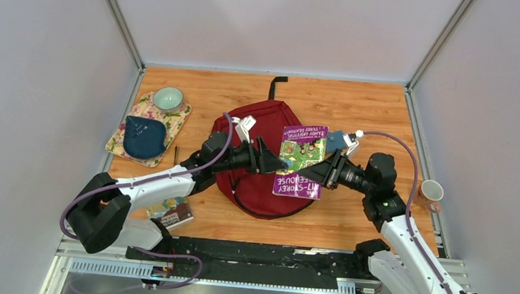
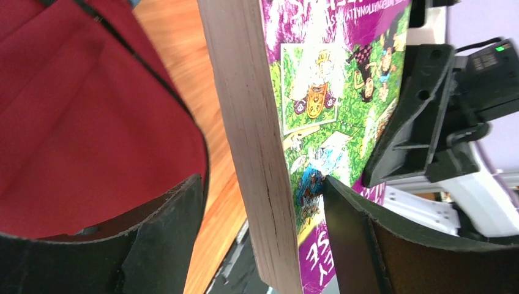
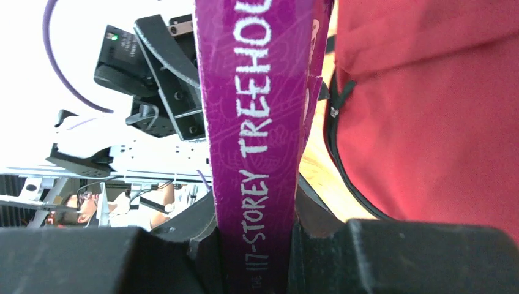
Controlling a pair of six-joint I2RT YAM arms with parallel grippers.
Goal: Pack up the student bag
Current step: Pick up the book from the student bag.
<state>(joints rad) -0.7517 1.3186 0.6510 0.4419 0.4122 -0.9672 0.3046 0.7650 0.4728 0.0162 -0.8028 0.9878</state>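
Your right pincer (image 1: 313,173) and left pincer (image 1: 275,163) hover over the wooden surface (image 1: 364,106), above the dark red backpack (image 1: 273,117) lying flat at its middle. Your right pincer clamps the spine of a purple book (image 1: 301,157); the left pincer gapes wide, a finger on each side of the page edge. Far left, a floral mat (image 1: 176,122) carries a blue pouch (image 1: 144,136) and green bowl (image 1: 168,99).

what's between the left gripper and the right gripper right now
A purple book, held over the student bag. The top view shows it between the open left gripper and the right gripper, which clamps its spine in the right wrist view.
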